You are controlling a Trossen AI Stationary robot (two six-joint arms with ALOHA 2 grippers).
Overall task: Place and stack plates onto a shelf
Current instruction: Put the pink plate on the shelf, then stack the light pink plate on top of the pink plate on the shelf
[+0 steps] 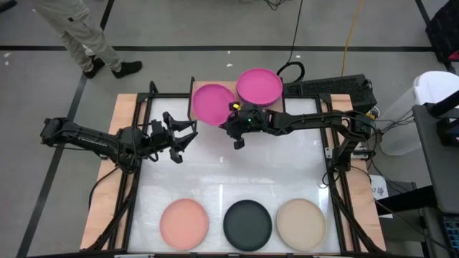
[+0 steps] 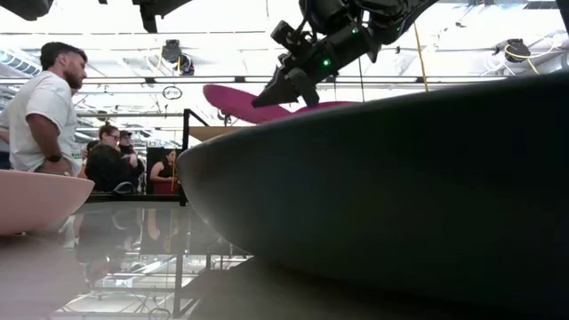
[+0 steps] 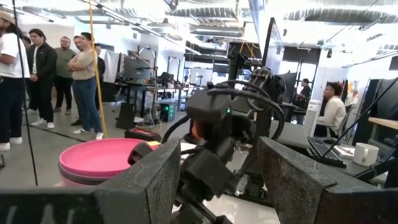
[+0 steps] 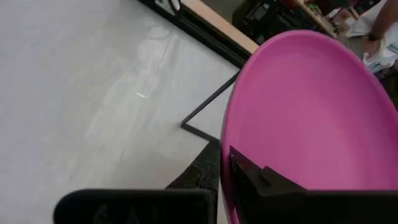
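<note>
right claw (image 1: 231, 115) clenched on rim of tilted magenta plate (image 1: 213, 104), above shelf (image 1: 197, 86) | second magenta plate (image 1: 259, 86) alongside | left claw (image 1: 183, 137) released, above desk (image 1: 237, 179)

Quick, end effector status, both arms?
Left end effector: open, holding nothing.
Right end effector: shut on the tilted magenta plate at its rim.

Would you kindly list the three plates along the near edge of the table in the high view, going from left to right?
Salmon pink plate → dark grey plate → beige plate.
</note>
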